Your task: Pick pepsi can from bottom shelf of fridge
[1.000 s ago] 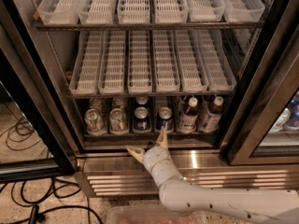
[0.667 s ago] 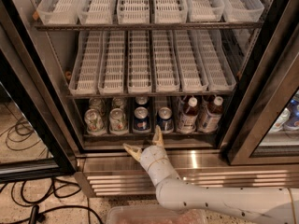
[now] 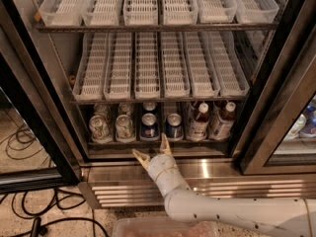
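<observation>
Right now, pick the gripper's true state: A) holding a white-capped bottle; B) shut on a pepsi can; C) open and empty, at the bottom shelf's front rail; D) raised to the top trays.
C: the gripper is spread open, holding nothing, at the rail of the bottom shelf, just below a pepsi can.

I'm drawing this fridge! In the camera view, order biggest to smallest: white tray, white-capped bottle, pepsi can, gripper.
1. white tray
2. white-capped bottle and open gripper in front of the bottom shelf: alike; gripper is nearer, so unsure
3. pepsi can
</observation>
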Controlling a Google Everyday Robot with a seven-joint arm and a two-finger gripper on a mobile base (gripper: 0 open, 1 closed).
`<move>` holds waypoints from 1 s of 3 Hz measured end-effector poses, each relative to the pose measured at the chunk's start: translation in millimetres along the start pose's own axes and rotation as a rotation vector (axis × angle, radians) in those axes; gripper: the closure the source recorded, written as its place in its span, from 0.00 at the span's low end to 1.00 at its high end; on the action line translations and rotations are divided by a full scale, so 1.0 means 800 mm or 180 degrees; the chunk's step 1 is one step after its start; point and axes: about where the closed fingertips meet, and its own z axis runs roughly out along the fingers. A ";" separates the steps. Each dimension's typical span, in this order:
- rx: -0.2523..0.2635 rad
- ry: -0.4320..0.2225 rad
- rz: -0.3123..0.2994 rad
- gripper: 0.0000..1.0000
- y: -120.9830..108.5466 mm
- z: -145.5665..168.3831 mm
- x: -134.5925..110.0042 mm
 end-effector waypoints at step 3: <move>0.0074 -0.0116 0.0029 0.31 -0.003 0.026 -0.003</move>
